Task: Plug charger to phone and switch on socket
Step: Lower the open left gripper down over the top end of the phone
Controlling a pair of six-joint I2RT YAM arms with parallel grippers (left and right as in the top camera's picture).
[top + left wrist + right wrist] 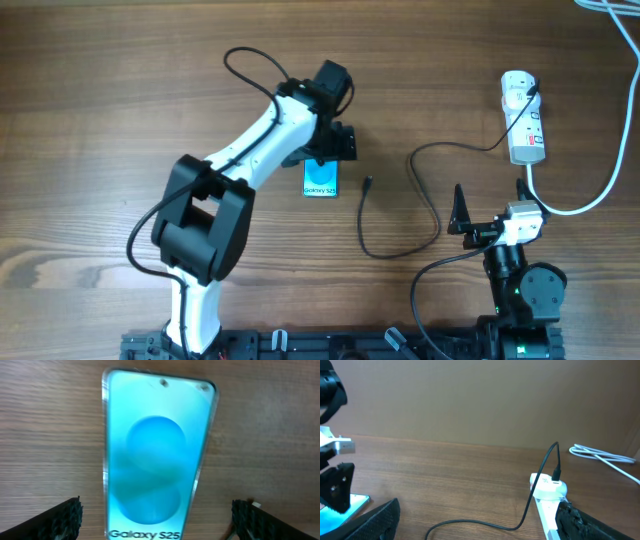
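Note:
The phone point(320, 182) lies flat on the wooden table, cyan screen up, and fills the left wrist view as the phone point(155, 450). My left gripper point(326, 148) hovers over its far end; the left gripper point(156, 507) is open, its fingers wide on either side of the phone and not touching it. The charger point(432, 222) curls from the socket point(523, 120) to its free plug point(369, 183), right of the phone. My right gripper point(468, 222) is open near the cable loop. In the right wrist view the charger point(470, 522) runs between the right gripper point(480, 517) fingers to the socket point(547, 491).
A thick white cord point(600, 190) runs from the socket to a coil at the table's far right corner, and this white cord point(602, 455) shows again at the far right. The left arm point(230, 180) crosses the table's left half. The phone point(337, 515) and left gripper point(335, 485) show at the right wrist view's left edge.

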